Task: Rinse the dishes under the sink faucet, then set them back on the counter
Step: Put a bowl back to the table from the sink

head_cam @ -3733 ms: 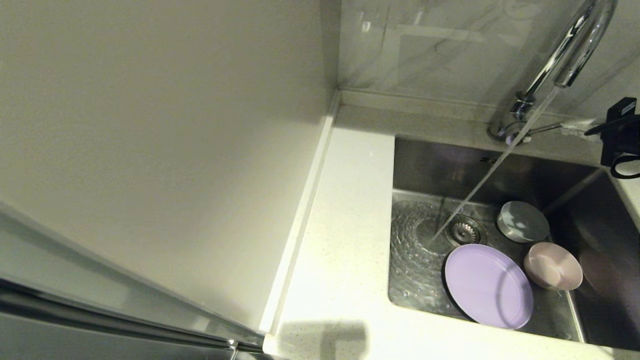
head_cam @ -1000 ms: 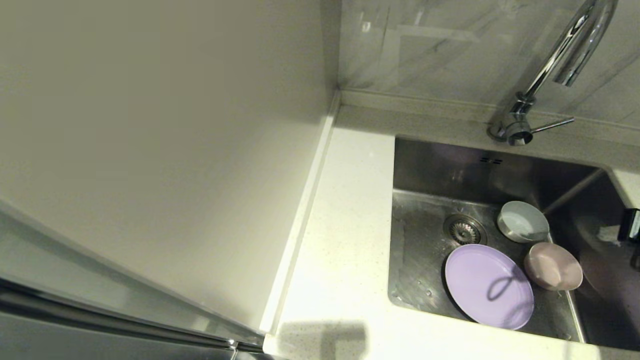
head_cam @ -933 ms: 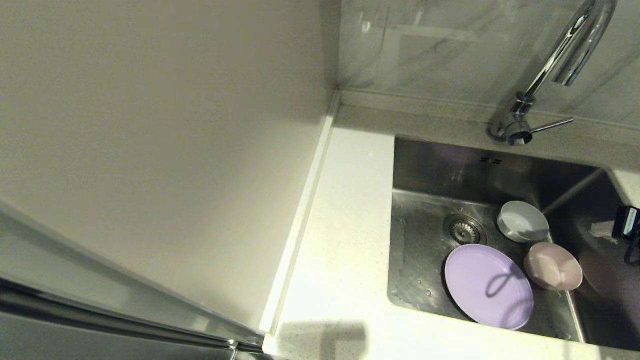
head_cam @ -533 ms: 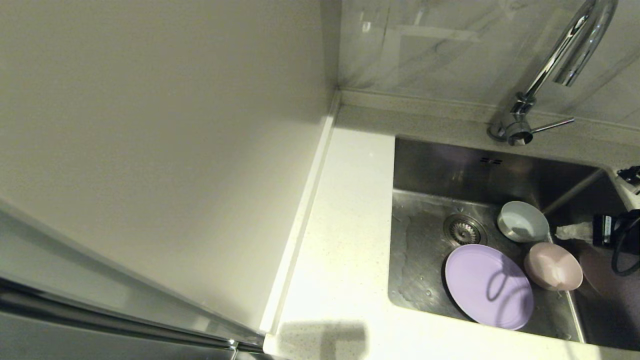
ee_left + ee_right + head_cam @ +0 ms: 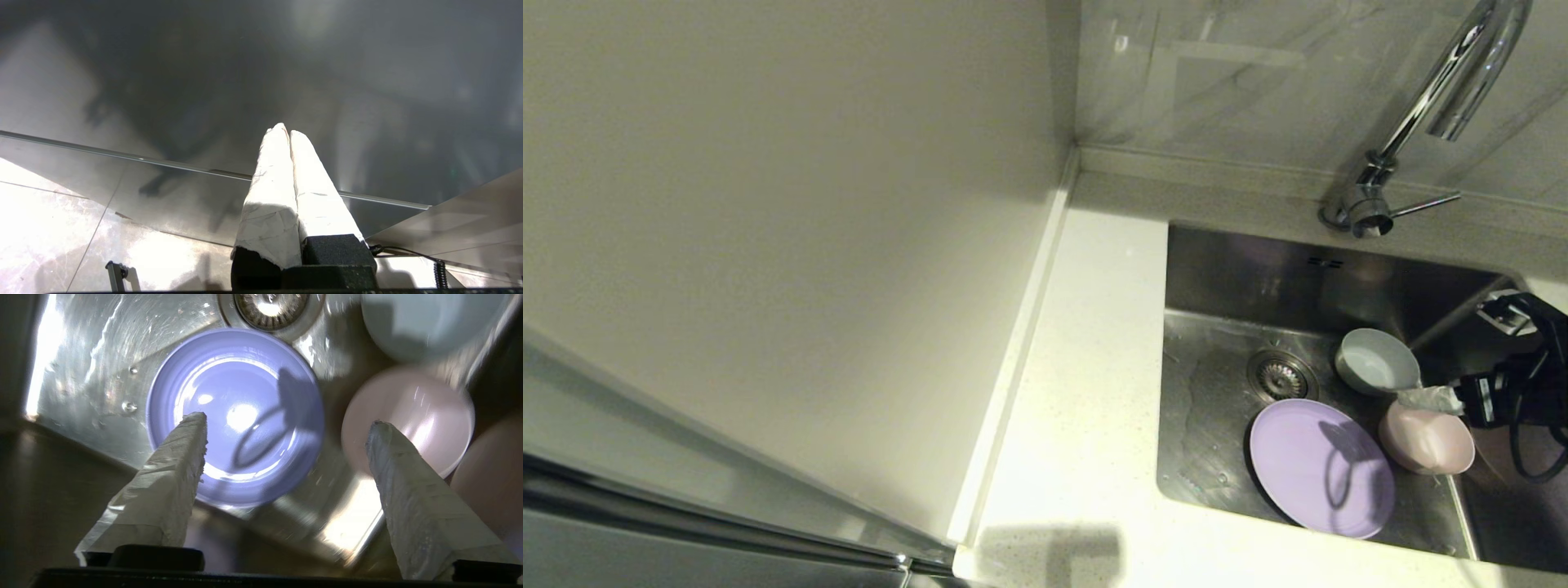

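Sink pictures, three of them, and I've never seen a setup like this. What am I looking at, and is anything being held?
It is a two-armed robot. One picture looks down from its head; the other two sit on its wrists. In the steel sink, below the chrome gooseneck faucet, lie a flat lilac plate, a pale pink bowl and a pale blue-grey bowl. The right gripper hangs above them, jaws wide open, holding nothing. The left gripper is parked elsewhere, jaws shut and empty.
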Controlling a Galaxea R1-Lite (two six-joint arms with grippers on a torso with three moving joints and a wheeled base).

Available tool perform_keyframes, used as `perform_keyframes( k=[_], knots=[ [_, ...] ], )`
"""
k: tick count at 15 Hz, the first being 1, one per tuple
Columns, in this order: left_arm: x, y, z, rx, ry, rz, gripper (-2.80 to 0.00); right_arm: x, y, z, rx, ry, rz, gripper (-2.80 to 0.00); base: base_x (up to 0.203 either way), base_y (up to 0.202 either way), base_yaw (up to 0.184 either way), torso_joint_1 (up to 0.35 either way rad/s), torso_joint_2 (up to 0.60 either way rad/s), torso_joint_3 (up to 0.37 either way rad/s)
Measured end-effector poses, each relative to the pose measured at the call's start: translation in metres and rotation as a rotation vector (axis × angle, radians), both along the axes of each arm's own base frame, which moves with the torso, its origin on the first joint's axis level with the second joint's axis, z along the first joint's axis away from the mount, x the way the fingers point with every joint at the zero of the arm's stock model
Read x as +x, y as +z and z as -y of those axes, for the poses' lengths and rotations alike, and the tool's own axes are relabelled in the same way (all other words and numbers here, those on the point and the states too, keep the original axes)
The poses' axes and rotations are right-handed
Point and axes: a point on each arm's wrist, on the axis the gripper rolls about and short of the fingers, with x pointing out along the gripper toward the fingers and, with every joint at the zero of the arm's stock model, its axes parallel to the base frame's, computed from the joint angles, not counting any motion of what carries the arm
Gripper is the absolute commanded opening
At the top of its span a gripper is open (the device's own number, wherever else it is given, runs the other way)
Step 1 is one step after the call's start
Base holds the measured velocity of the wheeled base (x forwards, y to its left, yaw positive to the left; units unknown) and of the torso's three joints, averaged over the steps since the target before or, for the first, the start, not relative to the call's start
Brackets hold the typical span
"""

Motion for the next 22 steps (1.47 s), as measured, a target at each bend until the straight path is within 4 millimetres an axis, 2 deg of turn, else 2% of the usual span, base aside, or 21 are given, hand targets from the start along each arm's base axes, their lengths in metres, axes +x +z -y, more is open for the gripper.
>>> perform_keyframes(
  k=[5,7,13,19,22],
  knots=[
    [0.000,0.000,0.000,0.000,0.000,0.000,-2.80,0.014,-0.010,0.002,-0.133,0.224,0.080,0.00,0.000,0.000,0.000,0.000,0.00,0.000],
    [0.000,0.000,0.000,-0.001,0.000,0.000,-2.80,0.022,-0.014,0.005,-0.155,0.250,0.093,0.00,0.000,0.000,0.000,0.000,0.00,0.000],
    [0.000,0.000,0.000,0.000,0.000,0.000,-2.80,0.055,-0.005,0.019,-0.116,0.266,0.027,0.00,0.000,0.000,0.000,0.000,0.00,0.000],
    [0.000,0.000,0.000,0.000,-0.001,0.000,-2.80,0.089,-0.032,0.035,-0.092,0.266,-0.033,0.00,0.000,0.000,0.000,0.000,0.00,0.000],
    [0.000,0.000,0.000,-0.001,0.000,0.000,-2.80,0.106,-0.044,0.043,-0.131,0.261,0.025,0.00,0.000,0.000,0.000,0.000,0.00,0.000]
  ],
)
